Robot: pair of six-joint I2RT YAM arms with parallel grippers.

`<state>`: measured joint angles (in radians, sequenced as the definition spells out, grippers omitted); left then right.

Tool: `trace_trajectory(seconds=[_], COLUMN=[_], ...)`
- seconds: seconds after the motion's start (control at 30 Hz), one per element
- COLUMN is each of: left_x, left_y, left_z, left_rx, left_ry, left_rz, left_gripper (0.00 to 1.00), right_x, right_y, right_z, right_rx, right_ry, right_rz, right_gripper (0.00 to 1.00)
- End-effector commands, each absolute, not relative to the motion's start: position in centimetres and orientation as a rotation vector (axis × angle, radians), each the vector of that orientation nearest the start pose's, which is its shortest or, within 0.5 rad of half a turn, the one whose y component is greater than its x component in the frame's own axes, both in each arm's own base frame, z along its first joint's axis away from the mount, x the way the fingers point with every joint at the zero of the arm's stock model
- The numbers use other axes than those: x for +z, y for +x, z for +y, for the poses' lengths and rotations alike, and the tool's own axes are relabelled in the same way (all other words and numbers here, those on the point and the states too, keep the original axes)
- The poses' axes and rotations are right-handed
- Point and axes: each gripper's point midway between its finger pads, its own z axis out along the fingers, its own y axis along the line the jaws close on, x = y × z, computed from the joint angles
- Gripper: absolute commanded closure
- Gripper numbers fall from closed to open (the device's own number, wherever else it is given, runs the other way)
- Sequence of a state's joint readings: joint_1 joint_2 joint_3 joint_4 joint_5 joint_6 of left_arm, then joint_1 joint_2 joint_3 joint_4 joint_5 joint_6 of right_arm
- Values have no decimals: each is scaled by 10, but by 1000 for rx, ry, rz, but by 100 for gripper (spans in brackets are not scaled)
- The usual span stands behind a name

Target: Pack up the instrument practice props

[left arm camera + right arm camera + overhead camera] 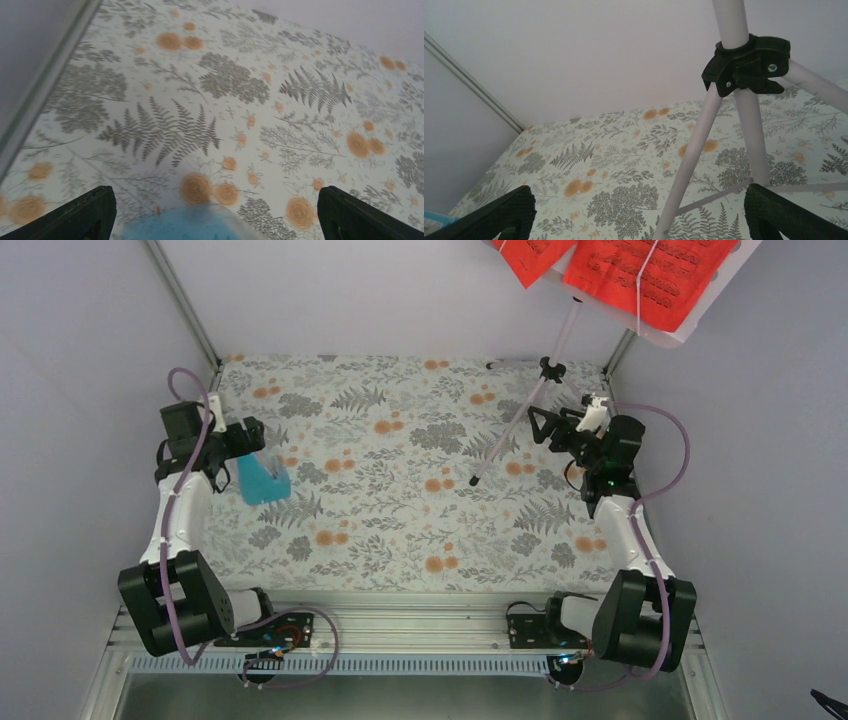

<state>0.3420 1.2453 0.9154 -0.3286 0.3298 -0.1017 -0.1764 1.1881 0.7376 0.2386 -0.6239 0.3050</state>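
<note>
The light-blue metronome (pixel 264 480) lies on the floral table at the left; its blurred top shows low in the left wrist view (pixel 190 225). My left gripper (pixel 262 443) is open just above and behind it, jaws wide apart, empty. The pale lilac music stand (pixel 520 425) stands at the back right, its desk (pixel 690 328) carrying red sheet-music pages (pixel 650 270). My right gripper (pixel 548 427) is open beside the stand's legs. In the right wrist view the stand's pole and black hub (pixel 746 65) rise close ahead, one leg (pixel 694 165) between the jaws.
The floral table cover (pixel 400 500) fills the workspace. Grey walls close in on the left, back and right. A metal rail (pixel 400 635) runs along the near edge with both arm bases on it.
</note>
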Motion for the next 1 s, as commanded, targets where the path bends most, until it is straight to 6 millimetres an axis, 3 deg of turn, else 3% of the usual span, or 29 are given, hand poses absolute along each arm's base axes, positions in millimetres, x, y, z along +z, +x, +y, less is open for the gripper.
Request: trace_trajectory(seconds=[0.0,0.27,0.53,0.67,0.8,0.97], left_x=[186,172,163,159,163,164], left_y=[379,369,363,358,355,348], left_z=[68,65,33,4,-36,-106], left_rx=[-159,-22,-60,-86,-150,-233], left_ry=[-277,-301,-249,-205,-188,-213], left_rz=[2239,2298,2342,2373,2375,2347], left_gripper=[0,2,36,50,51,53], right_x=[257,256,259,259,258,242], right_y=[384,384,377,370,363,350], right_z=[39,39,41,49,81,147], right_rx=[650,657,640,628,677,752], right_ry=[-41,-20,-38,-69,-144,-260], right_rz=[1807,1811,1832,1849,1840,1842], right_gripper=[2,2,3,3,3,5])
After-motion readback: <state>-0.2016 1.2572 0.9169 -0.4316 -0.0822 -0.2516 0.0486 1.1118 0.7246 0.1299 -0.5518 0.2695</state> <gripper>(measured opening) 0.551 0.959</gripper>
